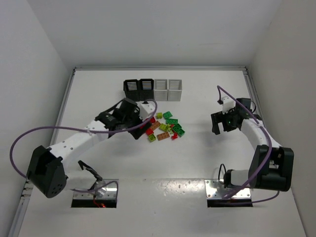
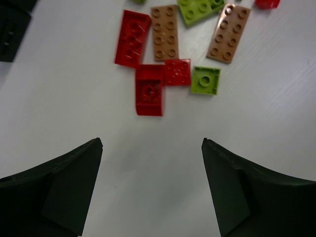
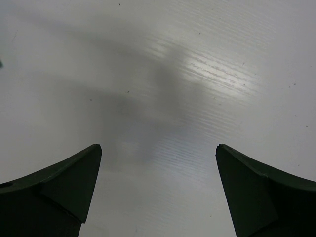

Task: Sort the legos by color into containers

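Observation:
Several small legos (image 1: 165, 127) in red, green, yellow-green and orange-tan lie in a loose pile at mid-table. Four bins stand in a row at the back: two black (image 1: 138, 89) on the left, two white (image 1: 168, 90) on the right. My left gripper (image 1: 140, 129) is open and empty at the pile's left edge. In its wrist view a red brick (image 2: 149, 96) lies just ahead of the gripper (image 2: 152, 144), with more red (image 2: 132, 38), tan (image 2: 165, 32) and yellow-green (image 2: 205, 80) pieces beyond. My right gripper (image 1: 217, 126) is open and empty over bare table, well right of the pile.
White walls enclose the table on the left, back and right. A black bin corner (image 2: 11, 29) shows at the upper left of the left wrist view. The right wrist view shows only bare tabletop (image 3: 163, 98) between the fingers.

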